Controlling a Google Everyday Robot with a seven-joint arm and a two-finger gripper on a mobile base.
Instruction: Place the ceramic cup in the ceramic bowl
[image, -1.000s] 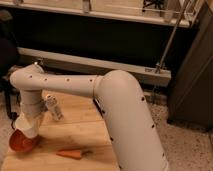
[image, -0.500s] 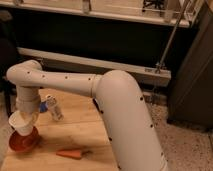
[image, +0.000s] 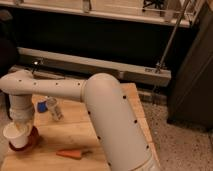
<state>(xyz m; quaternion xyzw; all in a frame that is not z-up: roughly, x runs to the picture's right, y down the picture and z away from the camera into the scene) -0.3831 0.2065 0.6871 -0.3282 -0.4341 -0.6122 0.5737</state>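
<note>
Camera view: gripper (image: 21, 121) at lower left, over the ceramic bowl (image: 33, 137).
Ceramic cup (image: 16, 134) hangs beneath it; finger state cannot be told.

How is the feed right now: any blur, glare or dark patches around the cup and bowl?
Camera view: soft and blurred overall. The ceramic cup reads bright against the ceramic bowl, which is mostly hidden behind it. The gripper sits right above the cup, edges indistinct. The arm shows mild glare. Background under the shelf is very dark.
</note>
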